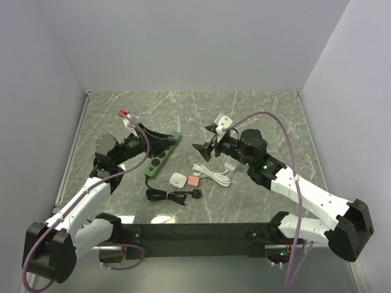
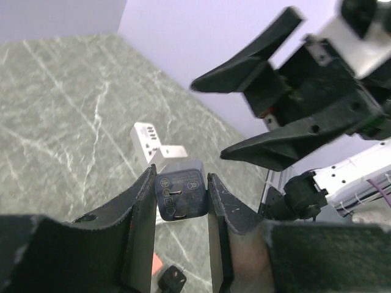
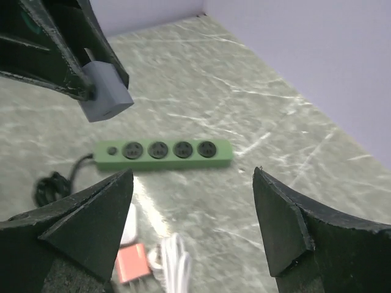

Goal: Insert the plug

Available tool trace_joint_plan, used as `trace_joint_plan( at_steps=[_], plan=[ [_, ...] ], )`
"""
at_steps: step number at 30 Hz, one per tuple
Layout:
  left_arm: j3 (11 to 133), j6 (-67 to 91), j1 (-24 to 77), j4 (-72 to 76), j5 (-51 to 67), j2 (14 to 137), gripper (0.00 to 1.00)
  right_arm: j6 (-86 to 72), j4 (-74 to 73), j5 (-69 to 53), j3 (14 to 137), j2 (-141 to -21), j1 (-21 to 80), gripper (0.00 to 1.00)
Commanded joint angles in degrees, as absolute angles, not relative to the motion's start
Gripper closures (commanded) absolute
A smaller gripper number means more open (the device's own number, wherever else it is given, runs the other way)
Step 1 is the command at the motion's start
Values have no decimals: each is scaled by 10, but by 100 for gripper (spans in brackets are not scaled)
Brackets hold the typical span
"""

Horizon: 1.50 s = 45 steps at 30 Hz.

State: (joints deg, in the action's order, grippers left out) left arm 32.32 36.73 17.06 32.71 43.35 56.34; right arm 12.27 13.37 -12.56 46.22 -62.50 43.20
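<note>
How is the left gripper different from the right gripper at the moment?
The left gripper is shut on the grey plug; the right gripper is open and empty. The left gripper's fingers sit close together; the right gripper's are spread wide. Both have black fingers.

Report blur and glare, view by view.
Top external: sharp, with a bright glare patch on the table near the arm bases. Left wrist: the grey adapter is crisp, the right gripper beyond it soft. Right wrist: the green power strip slightly blurred, glare below it.
</note>
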Motion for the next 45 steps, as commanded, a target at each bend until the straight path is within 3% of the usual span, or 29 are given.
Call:
trace_joint_plan(
  at_steps=[1, 4, 8, 18, 37, 45],
  plan=[
    [316, 401, 168, 410, 435, 544, 100, 17, 183, -225, 486, -629, 414, 14],
    [317, 424, 168, 453, 450, 547, 100, -91, 236, -305, 488, -633, 389, 15],
    [327, 426, 168, 473, 449, 527, 100, -256, 416, -414, 447, -621, 331, 15],
    [344, 494, 212, 608, 473, 547, 100, -560, 752, -533, 432, -721, 292, 19],
    [367, 488, 293, 663, 452, 583, 100, -509, 704, -531, 432, -719, 323, 25],
    [370, 461, 312, 632, 429, 577, 100, -467, 659, -519, 437, -708, 348, 35]
  ],
)
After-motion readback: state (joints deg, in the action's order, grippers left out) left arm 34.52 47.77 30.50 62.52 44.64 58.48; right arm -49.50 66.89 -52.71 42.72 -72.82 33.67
